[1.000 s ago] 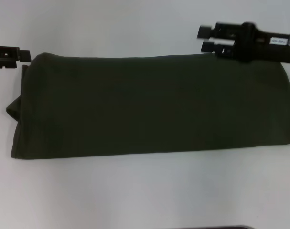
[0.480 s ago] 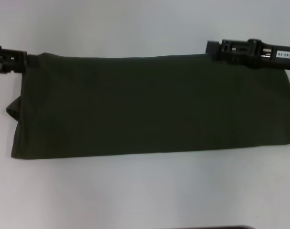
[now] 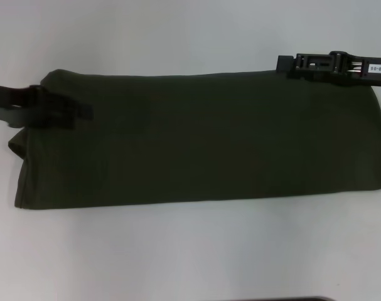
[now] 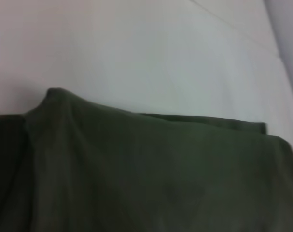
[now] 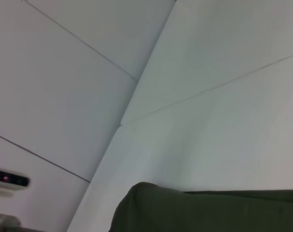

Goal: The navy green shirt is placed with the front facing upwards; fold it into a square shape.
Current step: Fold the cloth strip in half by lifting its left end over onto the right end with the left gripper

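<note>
The navy green shirt (image 3: 209, 138) lies on the white table as a long, plain dark green folded band running left to right. No print shows. It also shows in the left wrist view (image 4: 160, 183) and the right wrist view (image 5: 209, 212). My left gripper (image 3: 77, 113) reaches in from the left and hangs over the shirt's left end, near its far corner. My right gripper (image 3: 284, 64) is at the shirt's far edge toward the right end, held flat well above that edge.
The white table (image 3: 190, 251) shows bare in front of and behind the shirt. A small flap of cloth (image 3: 16, 143) sticks out at the shirt's left end. White wall panels and a small device with a red light (image 5: 8, 179) show in the right wrist view.
My left gripper has moved right and nearer, from beside the shirt's far left corner to over its left end. My right gripper has turned flat and drawn slightly right along the far edge.
</note>
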Controlling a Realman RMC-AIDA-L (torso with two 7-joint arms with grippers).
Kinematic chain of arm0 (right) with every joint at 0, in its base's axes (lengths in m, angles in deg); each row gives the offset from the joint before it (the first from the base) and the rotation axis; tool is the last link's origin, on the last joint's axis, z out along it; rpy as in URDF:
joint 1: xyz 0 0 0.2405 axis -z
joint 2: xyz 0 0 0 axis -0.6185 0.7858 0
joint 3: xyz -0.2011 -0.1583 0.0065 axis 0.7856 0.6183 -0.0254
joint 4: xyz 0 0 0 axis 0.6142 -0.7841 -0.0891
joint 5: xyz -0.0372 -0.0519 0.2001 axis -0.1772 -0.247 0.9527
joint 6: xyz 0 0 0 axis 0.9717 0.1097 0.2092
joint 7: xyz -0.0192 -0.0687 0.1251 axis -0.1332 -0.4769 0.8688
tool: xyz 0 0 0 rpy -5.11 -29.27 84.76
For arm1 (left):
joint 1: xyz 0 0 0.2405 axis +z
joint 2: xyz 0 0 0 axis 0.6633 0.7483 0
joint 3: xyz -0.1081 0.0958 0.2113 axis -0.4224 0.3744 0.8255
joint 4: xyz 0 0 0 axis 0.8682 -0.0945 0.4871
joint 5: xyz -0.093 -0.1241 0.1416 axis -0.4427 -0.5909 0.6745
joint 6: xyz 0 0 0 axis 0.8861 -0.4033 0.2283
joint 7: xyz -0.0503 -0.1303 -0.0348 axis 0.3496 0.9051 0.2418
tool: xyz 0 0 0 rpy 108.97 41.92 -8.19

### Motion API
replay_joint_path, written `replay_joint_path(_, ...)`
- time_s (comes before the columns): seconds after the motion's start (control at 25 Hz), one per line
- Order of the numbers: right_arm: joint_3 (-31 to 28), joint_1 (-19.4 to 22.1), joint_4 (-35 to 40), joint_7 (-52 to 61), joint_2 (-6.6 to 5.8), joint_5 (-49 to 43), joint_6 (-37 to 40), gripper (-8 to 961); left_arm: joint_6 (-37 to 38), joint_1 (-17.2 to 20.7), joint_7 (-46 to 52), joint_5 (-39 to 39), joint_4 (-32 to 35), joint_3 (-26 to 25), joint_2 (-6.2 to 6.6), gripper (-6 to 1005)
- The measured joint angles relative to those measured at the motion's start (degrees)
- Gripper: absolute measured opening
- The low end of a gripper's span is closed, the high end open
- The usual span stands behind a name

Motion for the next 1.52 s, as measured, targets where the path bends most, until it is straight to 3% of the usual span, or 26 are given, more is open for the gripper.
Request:
replay_joint_path(0.12,0.0,-0.2,0.0,0.4,0.21,0.0,0.6,650,-6.0,-0.7,0.7,0.2,-2.8,3.6,-0.41,601)
replay_joint_path(0.28,0.0,-0.2,0.0,1.1,0.35,0.0,1.0,650,-11.0,-1.1,2.7,1.4,-4.5,7.7,0.15,600)
replay_joint_path(0.52,-0.2,0.4,0.1,1.2,0.35,0.0,1.0,650,-13.1,-1.3,4.2,4.7,-4.8,8.1,1.03,600)
replay_joint_path(0.92,-0.4,0.1,0.1,1.7,0.28,0.0,0.9,650,-15.7,-1.3,6.2,9.0,-4.9,8.2,0.99,599)
replay_joint_path(1.16,-0.3,0.0,0.1,2.4,0.11,0.0,0.7,650,-15.5,-1.1,7.0,10.4,-3.7,7.5,1.45,598)
replay_joint_path(1.36,-0.5,-0.1,0.1,2.8,0.01,0.0,0.8,650,-8.6,-0.6,4.9,9.0,-0.2,4.2,1.86,598)
replay_joint_path(1.52,-0.5,-0.2,0.1,2.9,-0.04,0.0,0.6,650,-4.0,-0.6,3.5,8.4,1.6,2.5,0.69,598)
